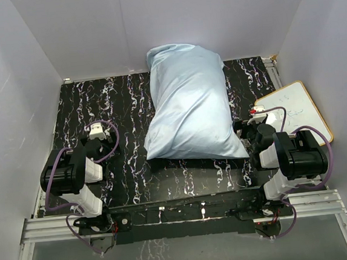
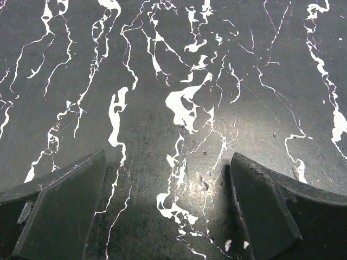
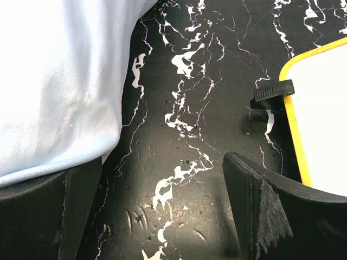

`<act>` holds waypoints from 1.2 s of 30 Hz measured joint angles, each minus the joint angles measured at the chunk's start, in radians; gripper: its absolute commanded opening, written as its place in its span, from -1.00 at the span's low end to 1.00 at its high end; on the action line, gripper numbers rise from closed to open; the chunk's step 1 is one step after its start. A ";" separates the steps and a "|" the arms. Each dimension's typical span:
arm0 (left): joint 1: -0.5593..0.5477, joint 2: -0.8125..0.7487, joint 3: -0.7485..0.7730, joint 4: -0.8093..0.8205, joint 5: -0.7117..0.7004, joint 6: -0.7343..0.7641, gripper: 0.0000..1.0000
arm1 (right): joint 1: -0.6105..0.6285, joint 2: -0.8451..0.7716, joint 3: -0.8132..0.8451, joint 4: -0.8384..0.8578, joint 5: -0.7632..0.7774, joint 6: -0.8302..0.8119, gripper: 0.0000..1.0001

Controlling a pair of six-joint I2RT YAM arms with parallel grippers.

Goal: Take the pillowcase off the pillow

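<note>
Marbled table; pillowcase beside right tool

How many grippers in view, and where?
2. Left gripper, open over the table left of the pillowcase; right gripper, open at the pillowcase's near-right corner, beside the whiteboard. None appear hidden.

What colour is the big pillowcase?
Pale light blue, slightly shiny. The pillowcase shows best in the top external view.

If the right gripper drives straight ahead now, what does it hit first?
Likely the bare table. The right gripper points between the pillowcase and the whiteboard; depth is unclear, and the pillowcase edge is close.
</note>
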 measured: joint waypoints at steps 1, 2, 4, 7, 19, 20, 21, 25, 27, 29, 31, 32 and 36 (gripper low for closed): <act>0.000 0.000 0.000 0.000 0.000 0.000 0.95 | 0.000 0.000 0.000 0.000 0.000 0.000 0.97; 0.000 0.000 0.000 0.000 0.000 0.000 0.94 | 0.000 0.000 0.000 0.000 0.000 0.000 0.97; 0.000 0.000 0.000 0.000 0.000 0.000 0.94 | 0.000 0.000 0.000 0.000 0.000 0.000 0.97; 0.000 0.000 0.000 0.000 0.000 0.000 0.95 | 0.000 0.000 0.000 0.000 0.000 0.000 0.97; 0.000 0.000 0.000 -0.001 0.002 0.001 0.94 | 0.000 0.000 0.000 0.000 0.002 0.001 0.97; 0.000 -0.002 0.004 -0.014 0.004 0.001 0.94 | 0.000 0.000 0.000 0.000 0.013 0.006 0.97; 0.000 -0.010 0.016 -0.051 0.008 0.002 0.94 | 0.000 -0.003 0.001 -0.006 0.027 0.014 0.97; 0.001 -0.093 0.198 -0.389 0.051 0.024 0.94 | 0.002 -0.124 0.060 -0.214 0.135 0.063 0.97; 0.005 -0.130 0.350 -0.595 0.081 0.034 0.95 | 0.002 -0.226 0.111 -0.316 0.203 0.108 0.97; 0.010 -0.160 0.547 -0.820 0.130 0.047 0.95 | 0.002 -0.335 0.166 -0.418 0.274 0.181 0.97; 0.015 -0.180 0.696 -0.998 0.174 0.063 0.95 | 0.002 -0.429 0.228 -0.547 0.354 0.280 0.97; 0.019 -0.188 0.774 -1.099 0.196 0.070 0.95 | 0.002 -0.455 0.248 -0.590 0.377 0.320 0.97; 0.035 -0.211 0.995 -1.427 0.290 0.110 0.95 | -0.001 -0.552 0.279 -0.735 0.344 0.472 0.97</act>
